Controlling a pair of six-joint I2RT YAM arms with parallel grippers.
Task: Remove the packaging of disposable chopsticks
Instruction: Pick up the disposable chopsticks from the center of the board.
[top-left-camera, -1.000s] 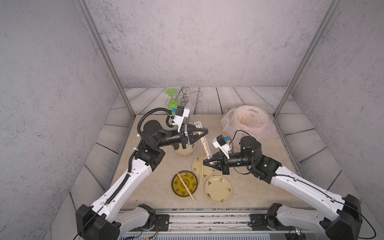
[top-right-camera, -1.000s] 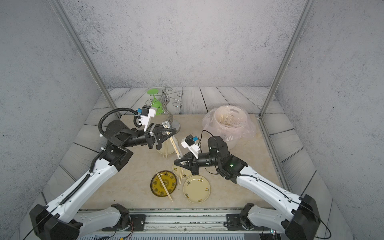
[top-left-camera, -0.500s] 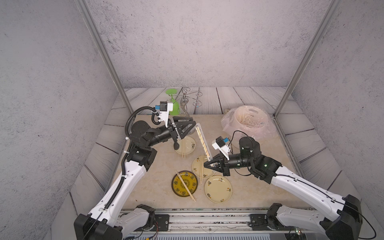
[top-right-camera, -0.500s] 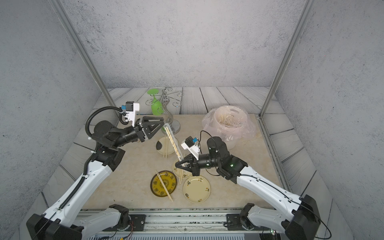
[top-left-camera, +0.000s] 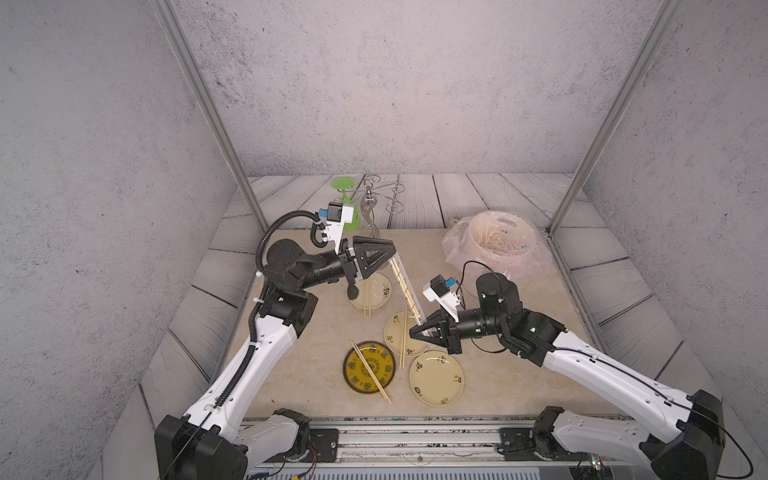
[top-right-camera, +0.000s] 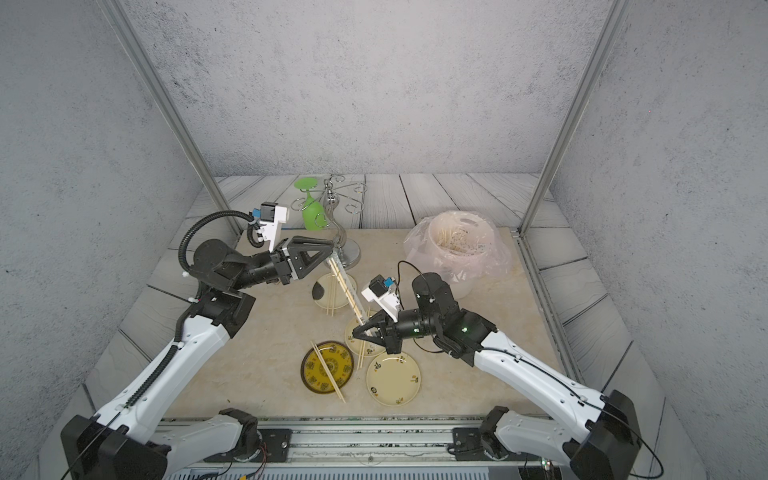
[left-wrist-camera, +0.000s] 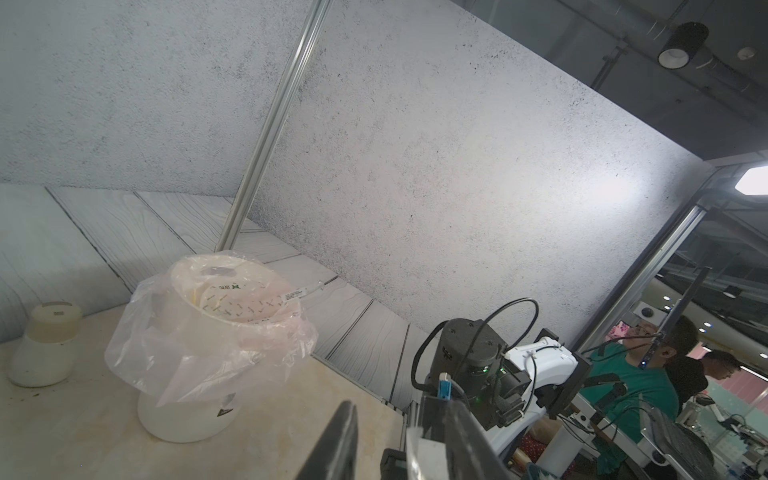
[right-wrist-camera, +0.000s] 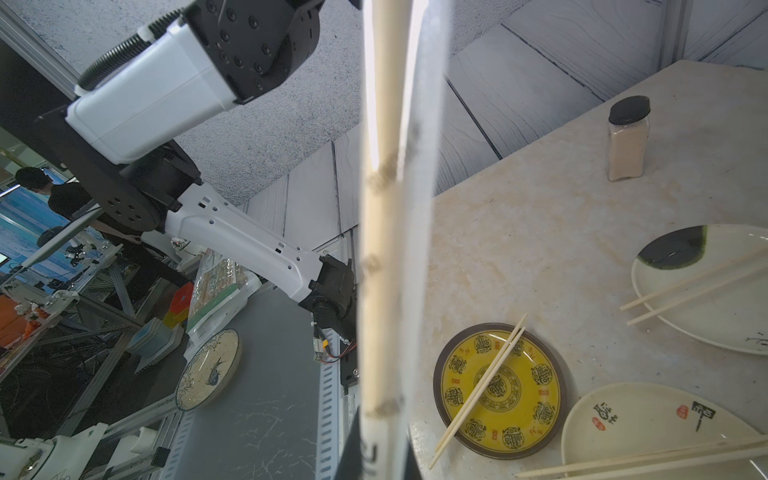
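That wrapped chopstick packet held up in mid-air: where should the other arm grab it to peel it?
Probably the top end of the packaging, near the left end effector. The right end effector is shut on the lower end and the sleeve slants upward, so come from the robot's left, pinch across it and pull along its length.

The surface (top-left-camera: 316, 365) is beige with marble veining. Near its front edge, a yellow plate (top-left-camera: 369, 368) has a dark brown rim and ringed medallions. The cream plate (top-left-camera: 436, 383) beside it bears small black and red marks. The packaging (right-wrist-camera: 417, 208) is clear with dark, perhaps brownish, print over pale bamboo-coloured chopsticks (right-wrist-camera: 384, 124). A pinkish bag (top-left-camera: 457, 253) lines a white bin (left-wrist-camera: 178, 424).
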